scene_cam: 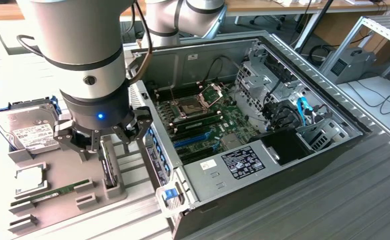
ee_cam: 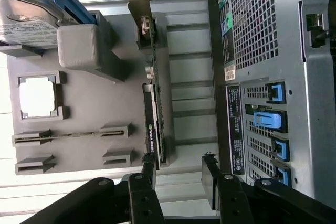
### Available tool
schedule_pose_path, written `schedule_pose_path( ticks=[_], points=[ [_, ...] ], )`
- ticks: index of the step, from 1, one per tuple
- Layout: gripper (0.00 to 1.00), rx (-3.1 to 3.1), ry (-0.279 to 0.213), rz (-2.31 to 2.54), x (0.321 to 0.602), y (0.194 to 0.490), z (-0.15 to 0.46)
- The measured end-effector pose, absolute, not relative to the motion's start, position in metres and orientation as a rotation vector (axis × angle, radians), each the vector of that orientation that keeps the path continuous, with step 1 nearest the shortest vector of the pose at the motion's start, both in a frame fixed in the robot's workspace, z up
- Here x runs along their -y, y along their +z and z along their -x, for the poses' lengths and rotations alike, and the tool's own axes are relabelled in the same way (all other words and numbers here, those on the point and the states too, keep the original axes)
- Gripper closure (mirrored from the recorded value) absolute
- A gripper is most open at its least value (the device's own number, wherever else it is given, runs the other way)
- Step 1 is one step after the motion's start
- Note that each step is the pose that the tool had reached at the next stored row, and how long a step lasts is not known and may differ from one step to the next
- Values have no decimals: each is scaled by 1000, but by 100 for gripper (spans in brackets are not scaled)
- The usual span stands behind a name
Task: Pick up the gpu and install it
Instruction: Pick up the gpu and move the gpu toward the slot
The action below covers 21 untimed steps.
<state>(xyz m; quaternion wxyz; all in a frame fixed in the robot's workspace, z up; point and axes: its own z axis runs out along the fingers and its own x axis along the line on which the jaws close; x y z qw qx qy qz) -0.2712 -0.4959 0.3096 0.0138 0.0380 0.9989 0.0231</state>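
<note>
1. Tool [scene_cam: 105, 143] released, jaws part open, nothing grasped.
2. Hanging low over gray tray [scene_cam: 61, 172], beside open case [scene_cam: 248, 125] on the exterior view's right.
3. Gpu [scene_cam: 110, 172] standing on edge in tray slot, directly under tool.
4. In wrist view, gpu [ee_cam: 155, 103] lined up nearer one finger [ee_cam: 148, 165] than the other, not centred; contact impossible to tell.
5. Bracket end farthest from tool [ee_cam: 178, 177].

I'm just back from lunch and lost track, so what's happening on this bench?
A robot arm's pincer hangs open right over the gpu, which stands on edge in its slot on the grey holder tray beside the open computer case. The card is not gripped and not yet installed.
</note>
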Motion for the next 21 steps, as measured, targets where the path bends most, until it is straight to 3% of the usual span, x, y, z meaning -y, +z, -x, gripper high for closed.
schedule_pose_path(
  ticks=[21],
  points=[
    [52, -3111, 69, -118, 476, 297, 285]
  ],
)
